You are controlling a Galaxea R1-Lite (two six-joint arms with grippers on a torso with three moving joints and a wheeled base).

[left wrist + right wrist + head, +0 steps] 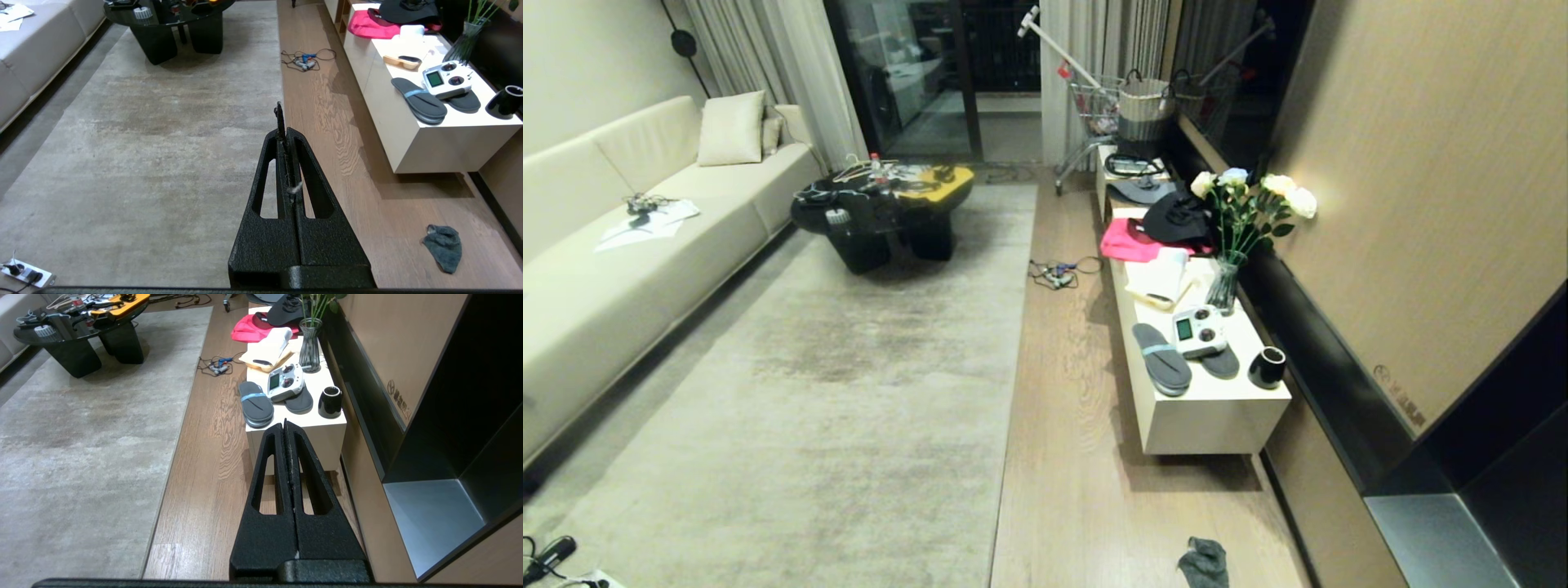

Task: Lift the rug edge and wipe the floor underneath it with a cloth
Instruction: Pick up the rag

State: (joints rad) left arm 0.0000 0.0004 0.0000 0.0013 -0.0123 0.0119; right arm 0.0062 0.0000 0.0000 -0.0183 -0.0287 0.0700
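Observation:
The large pale rug lies flat, and its straight rug edge (1013, 384) (280, 61) (175, 445) runs along a strip of wood-grain floor (1078, 425) (367, 204) (204, 457). A small dark grey cloth (1205, 563) (443, 247) lies crumpled on that floor, close to me and near the wall. My left gripper (286, 130) is shut and empty, hanging high over the rug edge. My right gripper (285, 424) is shut and empty above the floor, in front of the cabinet's near end. Neither arm shows in the head view.
A low white cabinet (1217, 408) along the right wall carries slippers, a controller, a vase and a black cup. Cables (1058, 273) lie on the floor further off. A black coffee table (882, 212) stands on the rug, with a sofa (605, 269) at left. A power strip (26, 273) lies near me.

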